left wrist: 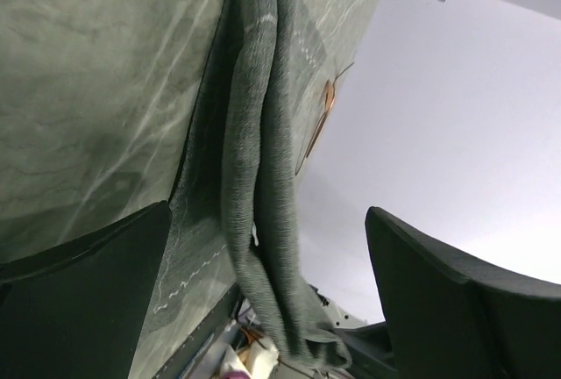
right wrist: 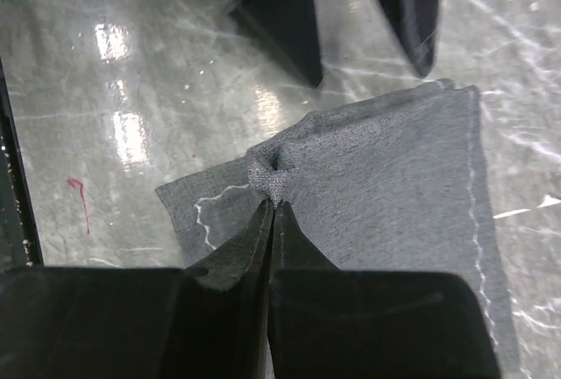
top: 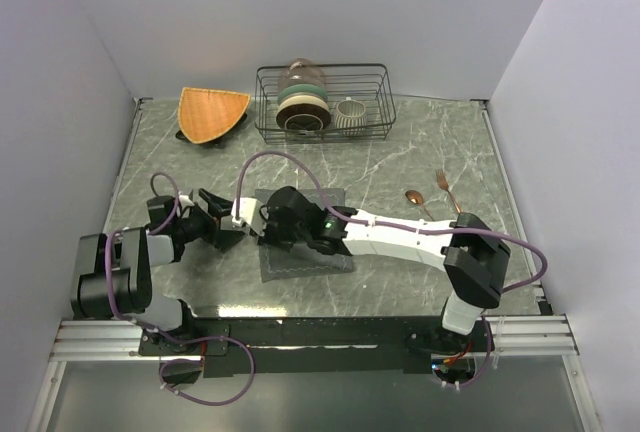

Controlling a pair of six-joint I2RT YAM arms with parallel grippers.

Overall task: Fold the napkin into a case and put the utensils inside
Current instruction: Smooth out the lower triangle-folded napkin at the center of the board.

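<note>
The napkin (top: 305, 265), a dark grey cloth, lies near the middle of the marbled green-grey surface (top: 430, 142), just ahead of the two arm bases. It is not flat. In the left wrist view a long doubled ridge of fabric stands up from it, and in the right wrist view the cloth puckers into a small peak along one edge.

The right tool (right wrist: 273, 208) has that peak. Its two fingers are pressed fully together with a pinch of the napkin caught between their tips. The right arm reaches across from the right side, low over the cloth, and hides much of it from above.

The left tool (top: 233, 220) sits just beside the napkin's left edge, facing the right tool. Its fingers (left wrist: 96, 291) are spread as wide as they go, with nothing between them except the view of the fabric ridge beyond. It is not touching the cloth.

The utensils lie to the right of the napkin, well apart from it, on the bare surface. A copper-coloured spoon (top: 416, 202) and a fork (top: 446, 188) rest side by side with their heads pointing away from the arms.

At the far edge stands a black wire rack (top: 375, 77) holding stacked bowls (top: 302, 110) on edge and a ribbed white cup (top: 350, 114). An orange woven fan-shaped mat (top: 212, 112) lies to its left.
</note>
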